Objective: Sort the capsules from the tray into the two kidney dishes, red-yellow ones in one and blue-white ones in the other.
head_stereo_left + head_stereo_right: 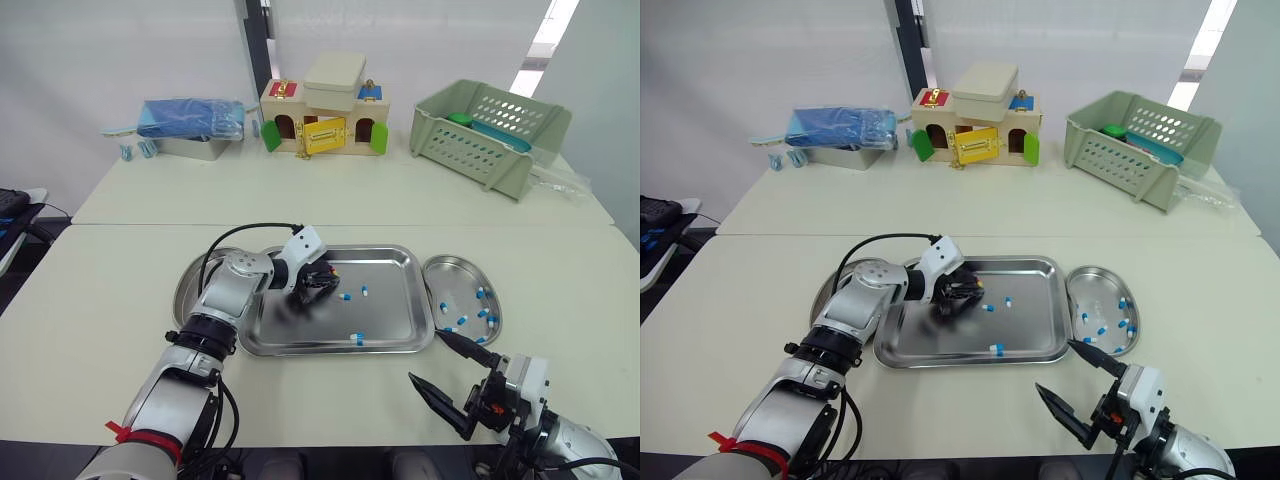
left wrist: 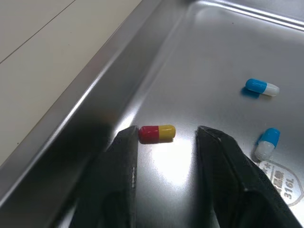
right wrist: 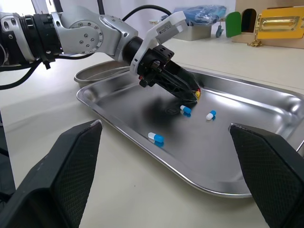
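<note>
A steel tray (image 1: 390,256) lies mid-table between two kidney dishes. My left gripper (image 1: 328,280) reaches down into the tray near its far left part, closing. In the left wrist view a red-yellow capsule (image 2: 157,133) lies on the tray floor between the fingers (image 2: 123,161), close to one of them. Three blue-white capsules (image 1: 344,296) (image 1: 365,292) (image 1: 357,338) lie loose in the tray. The right dish (image 1: 455,272) holds several blue-white capsules. The left dish (image 1: 190,288) is partly hidden by my arm. My right gripper (image 1: 424,355) hovers open by the table's front edge, holding nothing.
At the back of the table stand a green plastic basket (image 1: 490,130), a toy house with coloured doors (image 1: 322,115) and a metal box under a blue packet (image 1: 190,122). Bare tabletop lies in front of the tray.
</note>
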Available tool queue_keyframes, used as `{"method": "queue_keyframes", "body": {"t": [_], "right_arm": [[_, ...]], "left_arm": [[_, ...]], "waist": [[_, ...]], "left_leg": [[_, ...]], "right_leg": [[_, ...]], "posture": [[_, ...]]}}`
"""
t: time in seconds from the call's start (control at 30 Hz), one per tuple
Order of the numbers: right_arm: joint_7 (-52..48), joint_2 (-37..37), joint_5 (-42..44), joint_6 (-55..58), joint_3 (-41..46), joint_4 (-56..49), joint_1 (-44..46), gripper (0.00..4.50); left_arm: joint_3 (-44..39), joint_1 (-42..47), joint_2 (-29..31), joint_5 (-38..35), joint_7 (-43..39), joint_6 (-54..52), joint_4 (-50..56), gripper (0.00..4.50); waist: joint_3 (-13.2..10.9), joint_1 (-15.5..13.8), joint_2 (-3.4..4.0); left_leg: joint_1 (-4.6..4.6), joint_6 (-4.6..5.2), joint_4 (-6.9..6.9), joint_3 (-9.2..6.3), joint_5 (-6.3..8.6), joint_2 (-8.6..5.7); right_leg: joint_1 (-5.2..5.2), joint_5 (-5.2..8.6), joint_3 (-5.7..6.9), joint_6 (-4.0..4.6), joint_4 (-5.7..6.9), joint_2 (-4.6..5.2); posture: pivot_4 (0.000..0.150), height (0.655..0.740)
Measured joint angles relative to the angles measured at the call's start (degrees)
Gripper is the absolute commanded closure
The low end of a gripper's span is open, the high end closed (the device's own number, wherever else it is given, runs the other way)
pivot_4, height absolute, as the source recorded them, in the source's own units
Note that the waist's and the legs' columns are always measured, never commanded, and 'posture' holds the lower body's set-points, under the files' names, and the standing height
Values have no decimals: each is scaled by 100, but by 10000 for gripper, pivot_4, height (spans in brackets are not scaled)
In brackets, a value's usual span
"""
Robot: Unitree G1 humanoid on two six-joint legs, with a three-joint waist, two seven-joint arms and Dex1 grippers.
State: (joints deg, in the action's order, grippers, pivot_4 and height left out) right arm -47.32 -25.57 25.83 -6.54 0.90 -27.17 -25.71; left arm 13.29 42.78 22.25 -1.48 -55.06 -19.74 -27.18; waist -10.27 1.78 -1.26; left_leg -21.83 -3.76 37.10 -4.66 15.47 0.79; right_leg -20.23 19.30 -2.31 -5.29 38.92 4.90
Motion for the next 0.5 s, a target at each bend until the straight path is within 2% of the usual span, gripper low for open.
{"method": "queue_keyframes", "body": {"t": [0.03, 0.5], "right_arm": [[5, -9, 0, 13, -2, -20, 1, 0], [235, -69, 1, 277, -86, -305, 86, 0]], "left_arm": [[-1, 0, 3, 1, 3, 1, 1, 38864], [-2, -1, 6, 16, 37, 32, 6, 38864]], "waist": [[0, 0, 0], [0, 0, 0]], "left_leg": [[0, 0, 0, 0, 0, 0], [0, 0, 0, -1, 0, 0]], "right_leg": [[0, 0, 0, 0, 0, 0], [0, 0, 0, 0, 0, 0]], "posture": [[1500, 7400], [1500, 7400]]}}
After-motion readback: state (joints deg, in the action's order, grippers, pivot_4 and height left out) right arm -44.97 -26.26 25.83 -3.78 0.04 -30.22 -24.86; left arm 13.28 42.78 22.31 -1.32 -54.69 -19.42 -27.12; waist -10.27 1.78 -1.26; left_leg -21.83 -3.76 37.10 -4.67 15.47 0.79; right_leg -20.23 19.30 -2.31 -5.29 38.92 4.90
